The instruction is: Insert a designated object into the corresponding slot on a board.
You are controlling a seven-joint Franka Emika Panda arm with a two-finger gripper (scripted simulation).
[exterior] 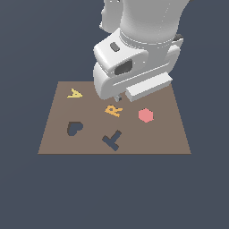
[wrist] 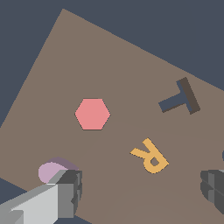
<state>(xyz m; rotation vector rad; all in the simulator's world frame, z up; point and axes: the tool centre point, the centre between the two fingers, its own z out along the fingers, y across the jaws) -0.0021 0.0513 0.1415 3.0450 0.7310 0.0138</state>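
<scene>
The pale lilac block (wrist: 53, 170) lies on the brown board (wrist: 122, 65) near its edge, half hidden behind one of my fingers (wrist: 68, 192). My gripper (wrist: 142, 188) is open wide just above the board, and the block sits at the outer side of that finger, not between the two. In the exterior view the white hand covers the block, and only one fingertip (exterior: 117, 97) shows above the orange R (exterior: 113, 109). The dark heart-shaped slot (exterior: 74, 128) is on the board (exterior: 156, 138) towards the exterior view's left, well away from the gripper.
A red hexagon (exterior: 146, 115) lies towards the exterior view's right and a yellow A (exterior: 74, 93) at the back left. A dark T-shaped cut-out (exterior: 112, 140) sits near the front edge. The wrist view shows the hexagon (wrist: 92, 113), the R (wrist: 150, 156) and the T cut-out (wrist: 180, 98).
</scene>
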